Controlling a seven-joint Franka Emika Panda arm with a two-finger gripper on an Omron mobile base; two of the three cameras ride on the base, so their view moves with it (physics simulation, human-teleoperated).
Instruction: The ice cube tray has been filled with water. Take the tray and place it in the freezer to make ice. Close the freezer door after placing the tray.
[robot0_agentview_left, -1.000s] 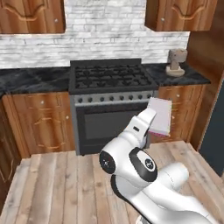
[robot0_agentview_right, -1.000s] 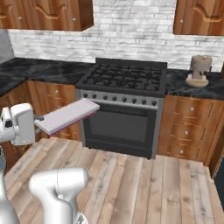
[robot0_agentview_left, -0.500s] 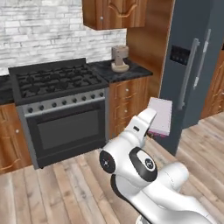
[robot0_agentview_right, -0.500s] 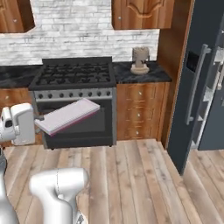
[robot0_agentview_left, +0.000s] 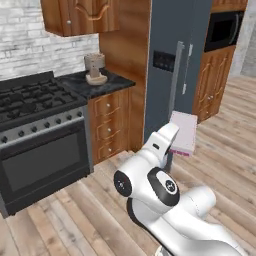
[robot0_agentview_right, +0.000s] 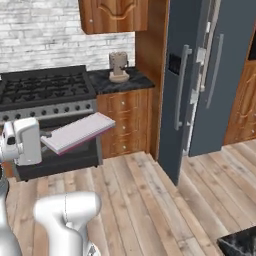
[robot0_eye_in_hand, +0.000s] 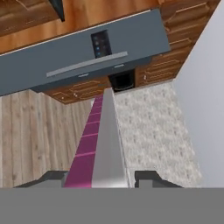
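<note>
1. One ice cube tray (robot0_agentview_right: 79, 132) rides in our gripper (robot0_eye_in_hand: 101, 177), whose two fingers (robot0_eye_in_hand: 151, 178) are clamped on its near end; in the hand view we see the tray edge-on, pale grey on one face and magenta on the other, running away from the fingers.
2. We see the tray from the right base view as a flat pale slab with a pink edge, held roughly level in the air in front of the stove (robot0_agentview_right: 47, 95), clear of the wooden floor (robot0_agentview_right: 145, 200).
3. From the left base view, we see the tray (robot0_agentview_left: 183, 132) beyond the white arm (robot0_agentview_left: 160, 145), in front of the freezer (robot0_agentview_left: 172, 60).
4. Our freezer stands well apart from the tray, tall and slate-grey, just beside the wooden cabinet (robot0_agentview_right: 122, 122).
5. Its freezer door (robot0_agentview_right: 182, 85), with the black dispenser panel (robot0_agentview_right: 174, 64) and silver handle (robot0_agentview_right: 182, 87), stands wide open in the right base view.
6. A small brownish appliance (robot0_agentview_right: 118, 67) sits on the dark counter (robot0_agentview_right: 117, 81) between stove and freezer.
</note>
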